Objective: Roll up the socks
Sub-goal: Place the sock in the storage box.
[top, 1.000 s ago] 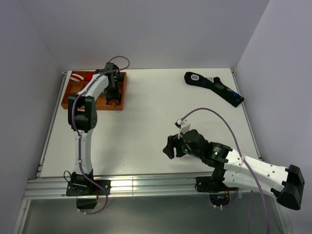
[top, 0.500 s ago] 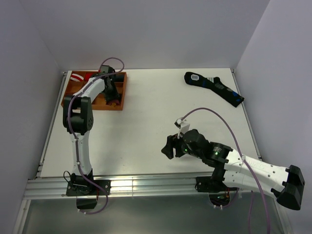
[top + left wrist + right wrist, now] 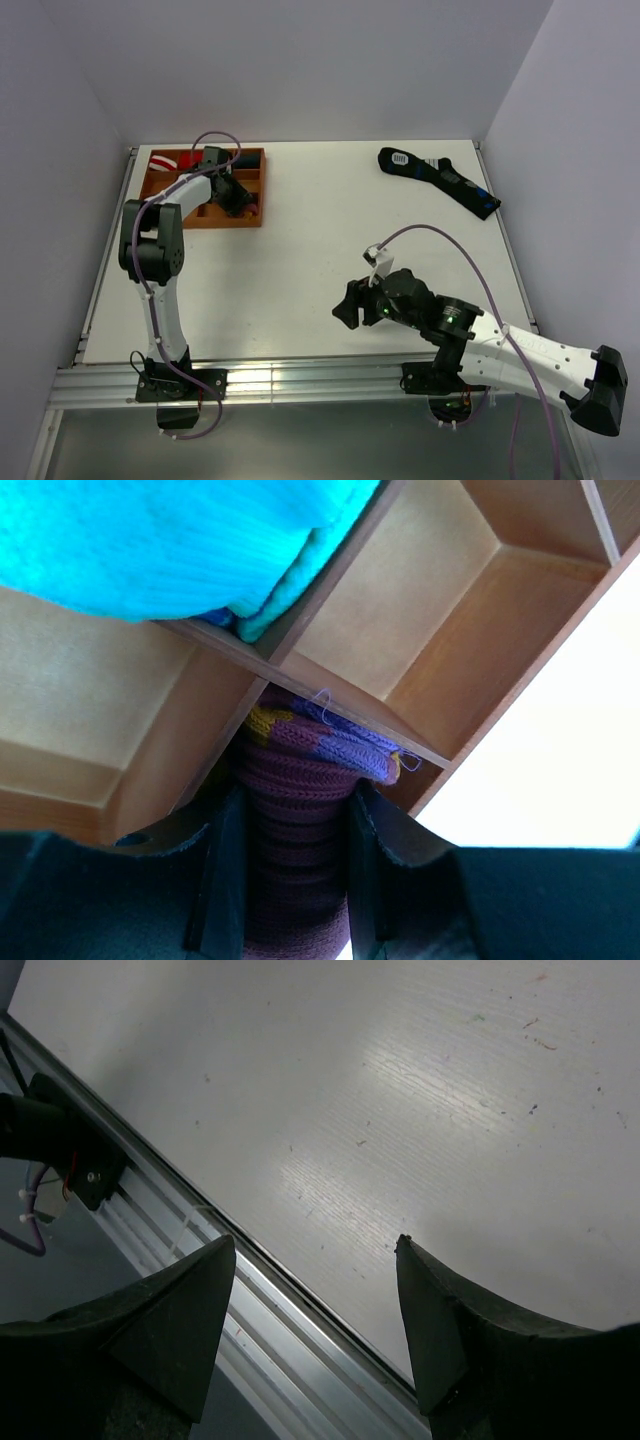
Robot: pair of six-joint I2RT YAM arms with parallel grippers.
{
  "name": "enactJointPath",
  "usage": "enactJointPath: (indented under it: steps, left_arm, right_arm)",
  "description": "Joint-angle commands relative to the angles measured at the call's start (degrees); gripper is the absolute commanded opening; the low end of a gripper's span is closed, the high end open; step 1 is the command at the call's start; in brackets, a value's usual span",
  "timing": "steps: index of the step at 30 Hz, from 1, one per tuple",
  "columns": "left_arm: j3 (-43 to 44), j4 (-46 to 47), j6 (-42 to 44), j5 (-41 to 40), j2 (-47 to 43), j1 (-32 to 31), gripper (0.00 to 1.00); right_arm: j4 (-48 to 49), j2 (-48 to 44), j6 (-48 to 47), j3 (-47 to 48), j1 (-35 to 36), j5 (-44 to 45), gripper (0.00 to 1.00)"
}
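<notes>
Near front edge, right gripper (image 3: 315, 1245): fingers wide apart, nothing between, well apart from the sock. Farther back, left gripper (image 3: 295, 798): clamped on rolled maroon sock (image 3: 305, 750), long axis along fingers, pointing into tray (image 3: 440, 660) compartment. Beyond divider, teal bundle (image 3: 170, 540).

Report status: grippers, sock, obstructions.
Left gripper shut on maroon sock, at wooden tray. Right gripper open, empty, above table. Teal bundle in neighbouring compartment.

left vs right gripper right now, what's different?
Left gripper is shut on the maroon sock; right gripper is open and empty. Left gripper is at the wooden tray; right gripper hangs over the table near its front edge. Both are black.
</notes>
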Motion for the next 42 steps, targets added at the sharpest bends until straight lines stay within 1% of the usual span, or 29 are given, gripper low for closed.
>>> enactJointPath:
  steps: [1,3,7,9,10,11,13,14,18,24,25,28,30,37,41,42]
  left_arm:
    - [-5.7,-8.0,-10.4,7.5,6.0,-3.2,0.00]
    - [-5.1,-9.1,-11.6,6.3,5.9,-3.0,0.00]
    - [-2.2,-14.6,-11.9,-0.9,5.9,-2.7,0.01]
    - [-1.7,-16.9,-11.5,-2.7,5.6,-2.0,0.00]
    - [-0.6,-17.8,-11.1,-4.4,5.9,-1.7,0.01]
    - [0.4,-21.0,-10.7,-6.6,6.4,-1.4,0.00]
    - [3.3,-24.6,-10.3,-11.0,7.3,-1.3,0.00]
    - [3.7,-25.9,-10.3,-14.9,7.1,-1.2,0.00]
    - [5.2,-29.8,-10.7,-20.9,6.6,-0.7,0.00]
    - [11.9,-36.5,-10.5,-28.9,9.1,-0.4,0.00]
    - [13.2,-38.3,-10.6,-31.4,9.6,-0.3,0.00]
    - [15.2,-40.0,-11.3,-35.7,10.3,-0.4,0.00]
    - [15.8,-41.7,-11.9,-37.2,10.7,-0.4,0.00]
    - [15.7,-41.3,-11.6,-38.8,12.2,-0.3,0.00]
    - [16.2,-40.7,-9.4,-39.2,13.6,-0.6,0.00]
    - [15.8,-38.8,-8.0,-38.8,13.5,-0.7,0.00]
  right_arm:
    - [1.4,-1.6,0.8,-0.7,-0.5,0.2,0.73]
    - [1.5,-1.7,1.0,-1.0,-0.5,-0.1,0.73]
    - [1.4,-2.3,1.1,-1.2,-0.5,-0.2,0.73]
    - [1.1,-2.6,1.1,-1.4,-0.5,0.1,0.72]
    - [1.0,-2.7,1.1,-1.4,-0.5,0.1,0.73]
    - [1.0,-2.7,1.1,-1.4,-0.4,0.2,0.73]
    - [1.0,-2.6,1.1,-1.3,-0.5,-0.1,0.72]
    - [1.1,-2.5,1.1,-1.3,-0.4,-0.2,0.73]
    - [0.9,-2.6,1.1,-1.4,-0.5,0.0,0.73]
    - [0.2,-3.3,1.1,-1.7,-0.5,0.3,0.73]
    - [0.1,-3.6,1.1,-1.8,-0.5,0.3,0.72]
    - [0.0,-3.6,1.2,-1.9,-0.4,0.3,0.73]
    - [0.5,-3.5,1.2,-2.0,-0.5,0.2,0.72]
    - [0.6,-3.3,1.2,-2.4,-0.4,0.2,0.72]
    - [0.5,-3.3,1.5,-2.7,-0.5,0.5,0.73]
    - [0.4,-3.3,1.5,-2.7,-0.5,0.6,0.73]
